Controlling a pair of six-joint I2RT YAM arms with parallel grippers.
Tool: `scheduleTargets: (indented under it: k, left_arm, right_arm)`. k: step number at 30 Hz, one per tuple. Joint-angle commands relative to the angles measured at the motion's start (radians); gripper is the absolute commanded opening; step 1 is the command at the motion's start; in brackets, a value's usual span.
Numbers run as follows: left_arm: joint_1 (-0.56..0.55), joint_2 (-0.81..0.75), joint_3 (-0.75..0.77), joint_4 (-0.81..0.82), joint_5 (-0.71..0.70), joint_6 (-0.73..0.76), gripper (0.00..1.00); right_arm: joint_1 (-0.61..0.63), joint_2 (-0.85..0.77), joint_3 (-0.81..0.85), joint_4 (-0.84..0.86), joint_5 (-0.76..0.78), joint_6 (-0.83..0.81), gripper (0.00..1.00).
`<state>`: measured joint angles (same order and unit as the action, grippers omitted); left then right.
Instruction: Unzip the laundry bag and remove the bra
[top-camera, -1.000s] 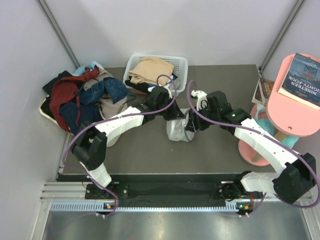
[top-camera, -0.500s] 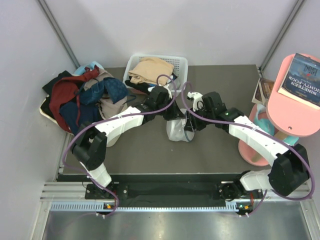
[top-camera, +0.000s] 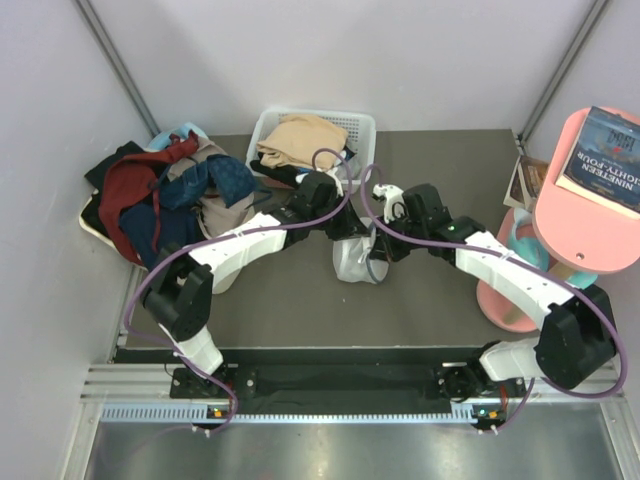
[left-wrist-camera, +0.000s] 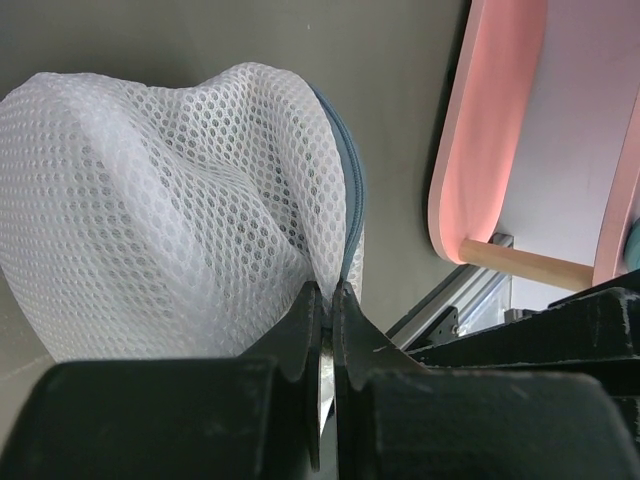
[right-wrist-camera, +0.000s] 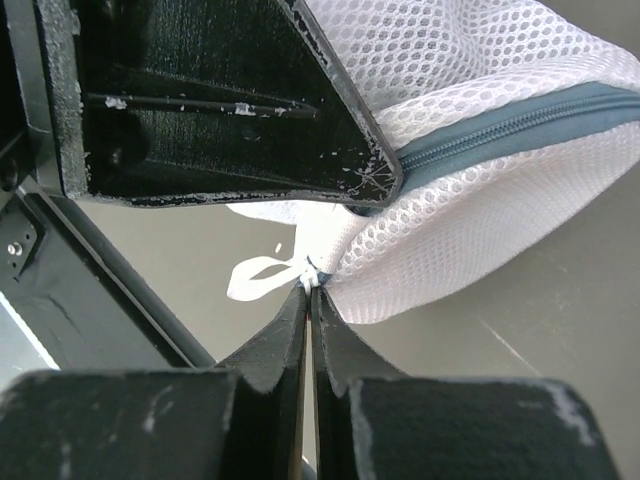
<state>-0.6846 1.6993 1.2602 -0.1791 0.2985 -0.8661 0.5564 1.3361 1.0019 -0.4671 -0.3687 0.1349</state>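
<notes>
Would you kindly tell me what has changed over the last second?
The right gripper moved a little left and away from the bases, closer to the left gripper, with the right elbow swinging inward. The laundry bag edged slightly left. Both grippers are shut on it; the right one has just closed. The left arm, basket and clothes pile stayed put.

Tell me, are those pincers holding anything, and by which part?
Both hold the bag: the left pincer pinches its mesh edge beside the zipper, and the right pincer nips the zipper's end by the white loop.
</notes>
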Motion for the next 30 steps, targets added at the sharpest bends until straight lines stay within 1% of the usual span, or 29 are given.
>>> scheduleTargets:
  k: [1, 8, 13, 14, 17, 20, 23, 24, 27, 28, 30]
  left_arm:
    - [0.033, -0.04, 0.021, 0.061, -0.016, -0.013, 0.0]
    - [0.094, 0.016, 0.077, 0.107, -0.002, -0.03, 0.0]
    - [0.103, 0.048, 0.111, 0.127, 0.008, -0.033, 0.0]
    - [0.105, 0.049, 0.111, 0.132, 0.004, -0.036, 0.0]
    - [0.105, 0.036, 0.096, 0.136, -0.027, -0.042, 0.0]
    - [0.102, 0.008, 0.064, 0.167, -0.074, -0.053, 0.0]
    - [0.097, -0.018, 0.036, 0.171, -0.154, -0.077, 0.0]
    - [0.096, -0.024, 0.033, 0.2, -0.174, -0.08, 0.0]
    - [0.094, -0.046, 0.03, 0.196, -0.263, -0.096, 0.0]
    - [0.092, -0.055, 0.028, 0.187, -0.336, -0.102, 0.0]
    - [0.085, -0.076, 0.027, 0.187, -0.386, -0.096, 0.0]
  right_arm:
    - [0.013, -0.018, -0.026, 0.041, -0.045, 0.02, 0.0]
    - [0.014, -0.028, -0.095, 0.064, -0.099, 0.052, 0.0]
    - [0.017, -0.038, -0.135, 0.116, -0.137, 0.104, 0.0]
    - [0.017, -0.037, -0.138, 0.125, -0.16, 0.115, 0.0]
    - [0.02, -0.02, -0.132, 0.117, -0.167, 0.118, 0.0]
    - [0.02, -0.005, -0.123, 0.131, -0.197, 0.137, 0.0]
    - [0.02, 0.017, -0.109, 0.143, -0.216, 0.163, 0.0]
    - [0.02, 0.026, -0.108, 0.15, -0.222, 0.172, 0.0]
    - [0.02, 0.043, -0.111, 0.186, -0.237, 0.216, 0.0]
    - [0.02, 0.049, -0.112, 0.199, -0.243, 0.238, 0.0]
    - [0.023, 0.057, -0.114, 0.214, -0.245, 0.255, 0.0]
